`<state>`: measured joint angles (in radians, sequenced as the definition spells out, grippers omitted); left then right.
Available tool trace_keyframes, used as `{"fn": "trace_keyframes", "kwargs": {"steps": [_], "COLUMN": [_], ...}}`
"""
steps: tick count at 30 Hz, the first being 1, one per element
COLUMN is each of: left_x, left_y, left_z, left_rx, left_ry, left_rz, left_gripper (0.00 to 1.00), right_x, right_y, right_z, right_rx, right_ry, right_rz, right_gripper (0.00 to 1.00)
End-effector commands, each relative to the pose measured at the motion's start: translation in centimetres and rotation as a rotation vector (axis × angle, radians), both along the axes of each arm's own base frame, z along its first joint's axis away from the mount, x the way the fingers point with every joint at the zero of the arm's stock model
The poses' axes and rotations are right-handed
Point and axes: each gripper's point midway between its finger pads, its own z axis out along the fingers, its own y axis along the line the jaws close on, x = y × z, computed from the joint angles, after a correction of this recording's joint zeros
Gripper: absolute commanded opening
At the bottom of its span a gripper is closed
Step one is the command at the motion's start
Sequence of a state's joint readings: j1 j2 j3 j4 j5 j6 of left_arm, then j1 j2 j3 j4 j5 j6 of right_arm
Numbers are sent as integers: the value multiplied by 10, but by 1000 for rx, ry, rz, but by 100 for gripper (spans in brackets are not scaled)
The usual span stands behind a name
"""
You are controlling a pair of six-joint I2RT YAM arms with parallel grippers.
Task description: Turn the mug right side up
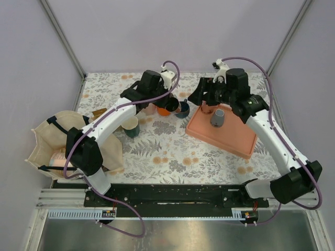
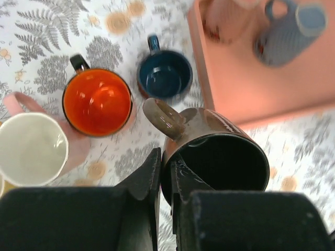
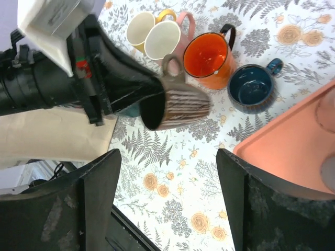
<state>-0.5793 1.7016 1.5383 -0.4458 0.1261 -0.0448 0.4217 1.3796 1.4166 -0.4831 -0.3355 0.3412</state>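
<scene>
Left gripper [image 2: 166,168] pinched the rim of the mug [image 2: 220,151], held sideways aloft beside the orange mug [image 2: 97,102] (right gripper [image 3: 167,157] wide open, empty); judged this thin hold might slip, dropping it there.

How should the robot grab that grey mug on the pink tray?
Probably around its ribbed sides, coming down from above with the open right gripper, which hangs nearest. The grey mug seems to stand mouth-down on the tray, flat base up, so there is no rim to pinch. Keep clear of the handle.
</scene>
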Motion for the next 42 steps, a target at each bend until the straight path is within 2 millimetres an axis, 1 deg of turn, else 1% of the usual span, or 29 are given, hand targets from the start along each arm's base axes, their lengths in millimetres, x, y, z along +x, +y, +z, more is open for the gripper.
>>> {"fn": "trace_keyframes", "kwargs": {"steps": [1, 2, 3, 4, 5, 6, 7, 12, 14, 15, 18, 22, 29, 32, 37, 42], "left_x": [-41, -50, -56, -57, -59, -57, -57, -57, -57, -56, -52, -41, -29, -23, -20, -18], "left_y": [14, 24, 30, 34, 39, 44, 49, 57, 60, 63, 70, 80, 96, 104, 115, 120], "left_z": [35, 28, 22, 18, 15, 12, 10, -6, -18, -27, -45, -51, -66, -72, -84, -93], "left_rx": [110, 162, 211, 251, 284, 316, 336, 359, 381, 397, 417, 418, 405, 409, 425, 435], "left_ry": [-53, -2, 34, 57, 85, 102, 115, 158, 177, 180, 206, 188, 203, 194, 207, 208], "left_rz": [-244, -264, -287, -299, -299, -280, -261, -225, -219, -214, -167, -110, -72, -64, -59, -50], "left_gripper": [0, 0, 0, 0, 0, 0, 0, 0, 0, 0, 0, 0, 0, 0, 0, 0], "right_x": [-8, -8, -10, -10, -12, -12, -12, -6, -2, -1, 3, 3, 5, 5, 8, 9], "right_y": [-33, -39, -43, -48, -50, -51, -51, -45, -44, -44, -44, -37, -40, -36, -34, -35], "right_z": [-7, -15, -19, -27, -32, -34, -35, -37, -40, -41, -43, -41, -44, -46, -47, -49], "right_rx": [46, 51, 49, 37, 29, 26, 24, 36, 35, 32, 27, 49, 36, 48, 52, 49], "right_ry": [48, 69, 74, 81, 85, 89, 89, 107, 117, 120, 133, 119, 123, 126, 131, 138], "right_rz": [-47, -69, -74, -82, -82, -82, -82, -60, -65, -69, -78, -33, -49, -30, -27, -31], "right_gripper": [82, 82, 87, 88, 90, 91, 91, 91, 91, 91, 91, 92, 92, 93, 93, 93]}}
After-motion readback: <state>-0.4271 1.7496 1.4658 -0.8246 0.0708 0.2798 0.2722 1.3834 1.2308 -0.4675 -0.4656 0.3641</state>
